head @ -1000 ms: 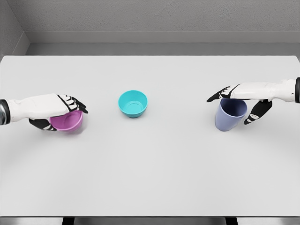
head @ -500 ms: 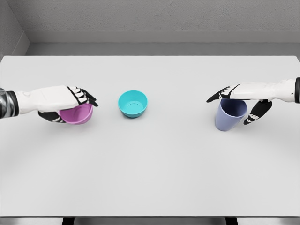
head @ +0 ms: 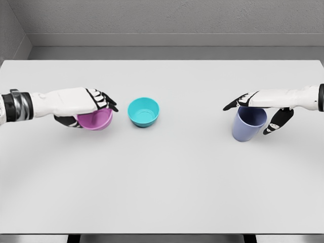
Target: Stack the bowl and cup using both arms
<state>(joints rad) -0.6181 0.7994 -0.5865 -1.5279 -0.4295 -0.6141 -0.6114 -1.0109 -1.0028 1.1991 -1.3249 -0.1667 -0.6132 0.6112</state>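
At the far left we see the left arm reach in across the white bench [head: 162,192], its left hand [head: 90,107] closed around the pink bowl [head: 96,120]: the fingers lie over the bowl's far rim and the thumb tucks under its left side, so the bowl is held tilted, its mouth turned partly toward us. We cannot tell whether the bowl's base touches the bench or hangs just clear of it. Just to the right, near but apart from the pink bowl, we find the teal bowl [head: 144,112] standing upright on the bench with nothing in it and no hand on it. Well to the right, past a wide bare stretch of bench, we come to the blue cup [head: 248,124], which stands on the bench, leaning slightly. Our right hand [head: 260,109] sits at its rim, fingers stretched across the top toward the left and the thumb hanging down beside the cup's right wall; the hand is loosely spread around the cup, and we cannot tell whether it grips it. The right arm runs off the right edge.
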